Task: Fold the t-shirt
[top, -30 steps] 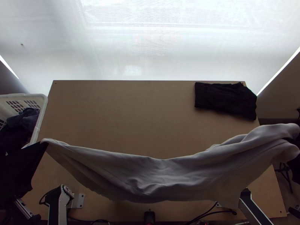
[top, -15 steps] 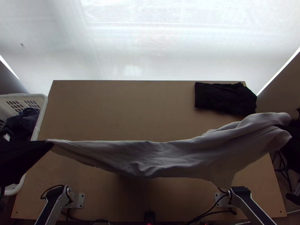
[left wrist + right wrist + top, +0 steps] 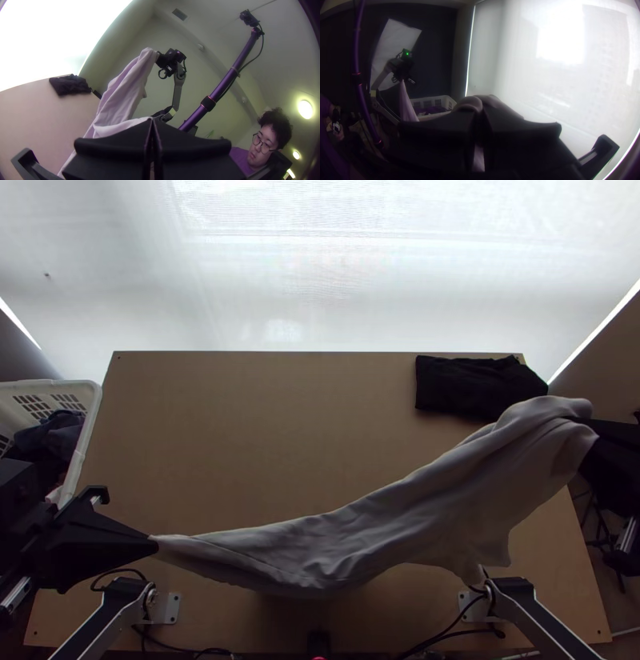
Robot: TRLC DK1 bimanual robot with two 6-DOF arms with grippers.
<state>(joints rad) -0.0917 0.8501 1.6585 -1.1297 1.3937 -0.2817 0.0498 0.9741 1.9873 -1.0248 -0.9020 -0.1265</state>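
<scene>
In the top view, the grey t-shirt (image 3: 344,540) hangs as a slack, creased band above the worktop (image 3: 264,428), from the lower left of the frame up to the right edge. The left end effector (image 3: 156,546) pinches one narrow, gathered end; the right end effector (image 3: 580,420) grips the thicker, bunched end. A dark cloth (image 3: 464,390) lies at upper right, and a white basket (image 3: 90,428) with clothes sits at the left edge.

In the left wrist view, the two black fingers meet at bottom centre, with pale fabric rising behind them to the right end effector at upper centre.

In the right wrist view, fabric bulges over closed fingers, and a strip shows between them.

The fabric looks light, limp and not fragile; it should crease easily and may slip from a small pinch. A hold at both shoulders or both hem corners would likely spread it flatter before lowering.
</scene>
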